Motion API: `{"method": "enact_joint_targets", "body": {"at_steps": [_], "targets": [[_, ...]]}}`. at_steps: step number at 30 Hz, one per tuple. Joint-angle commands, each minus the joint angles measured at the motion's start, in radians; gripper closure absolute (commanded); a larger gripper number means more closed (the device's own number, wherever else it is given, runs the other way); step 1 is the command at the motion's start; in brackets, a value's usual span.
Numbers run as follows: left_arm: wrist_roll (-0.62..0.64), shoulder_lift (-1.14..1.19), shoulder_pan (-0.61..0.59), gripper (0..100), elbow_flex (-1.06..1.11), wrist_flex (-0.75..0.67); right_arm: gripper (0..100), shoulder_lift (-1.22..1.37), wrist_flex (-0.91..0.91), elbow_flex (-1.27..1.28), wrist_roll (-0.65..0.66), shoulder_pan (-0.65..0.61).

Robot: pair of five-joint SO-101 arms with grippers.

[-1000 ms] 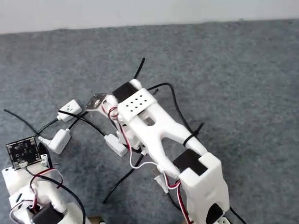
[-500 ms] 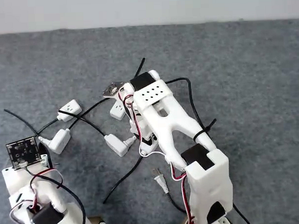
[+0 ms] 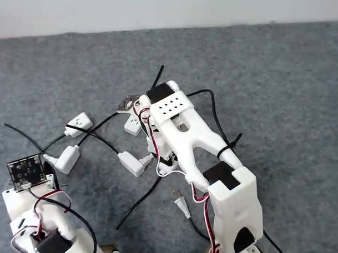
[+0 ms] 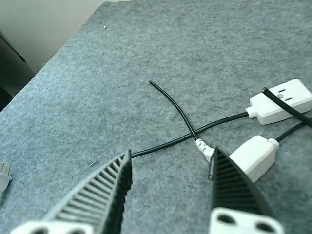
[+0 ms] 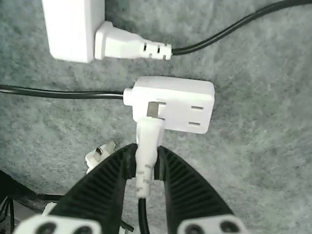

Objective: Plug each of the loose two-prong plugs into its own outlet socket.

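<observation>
Plug [image 5: 149, 132] sits clamped in right end effector [image 5: 146, 157].

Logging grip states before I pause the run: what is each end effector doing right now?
Left end effector: open, holding nothing.
Right end effector: closed on a white plug.
</observation>
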Motion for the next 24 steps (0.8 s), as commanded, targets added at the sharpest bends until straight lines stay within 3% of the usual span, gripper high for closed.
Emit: {"method": "enact_joint_targets", "body": {"at_steps": [1,24], "targets": [[-0.011,-0.012,-0.003,74,-0.007,-0.032,99.1,-0.002,0.021,-0.009,0.009,-0.025],[-0.009,-0.012,0.029,74,-0.010,-0.032,99.1,-0.094,0.044,-0.011,-0.005,-0.042]]}}
